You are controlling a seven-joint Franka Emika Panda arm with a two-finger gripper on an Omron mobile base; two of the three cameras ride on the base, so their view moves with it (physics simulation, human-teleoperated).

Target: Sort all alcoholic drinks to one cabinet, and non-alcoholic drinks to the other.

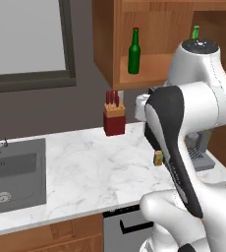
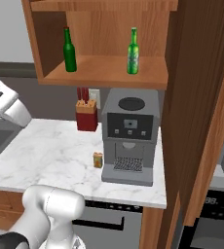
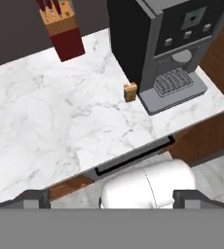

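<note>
End effector: mine, fingers spread wide with nothing between them; the two dark tips sit far apart at the bottom of the hand view, looking down over the desk edge.
Arm: my white arm rises in front of the wall cabinet in the left base view and covers part of it.
Darker green bottle: upright on the left part of the shelf floor of the wide wall cabinet, red cap on top.
Bright green bottle: upright on the same shelf, further right, well apart from the darker one, pale label facing out.
Narrower cabinet: its tall dark door stands at the right of the right base view; I cannot tell what is inside.
Desk: white marble.
Coffee machine: grey, on the desk under the bright green bottle.
Small yellow-brown item: on the desk just left of the coffee machine's base; too small to identify.
Knife block: red, at the back wall, left of the coffee machine.
Sink: grey, set into the desk at the far left.
</note>
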